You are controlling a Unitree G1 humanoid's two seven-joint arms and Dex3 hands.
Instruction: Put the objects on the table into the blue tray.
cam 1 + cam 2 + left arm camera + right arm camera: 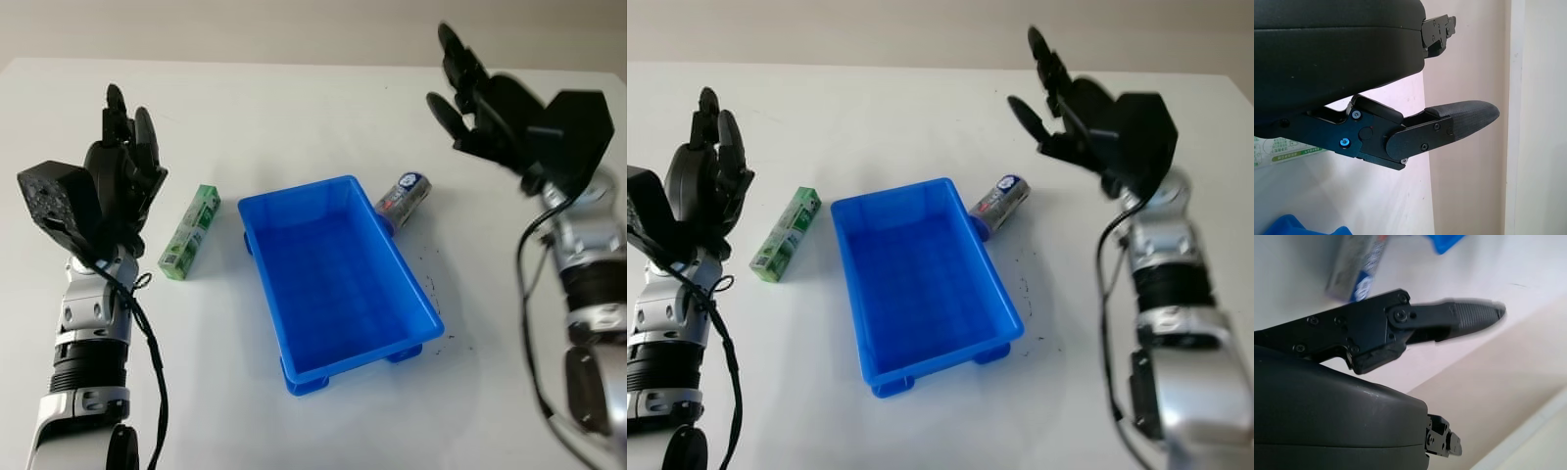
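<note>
Both hands are raised above the table [294, 108] and hold nothing: the left hand [122, 162] is on the left side near the green box [190, 232], the right hand [490, 98] is on the far right, above and beyond the can [402, 197]. Box lies just left of the blue tray [333, 279], apart from it, while the can lies against the tray's far right corner; nothing is in the tray.
</note>
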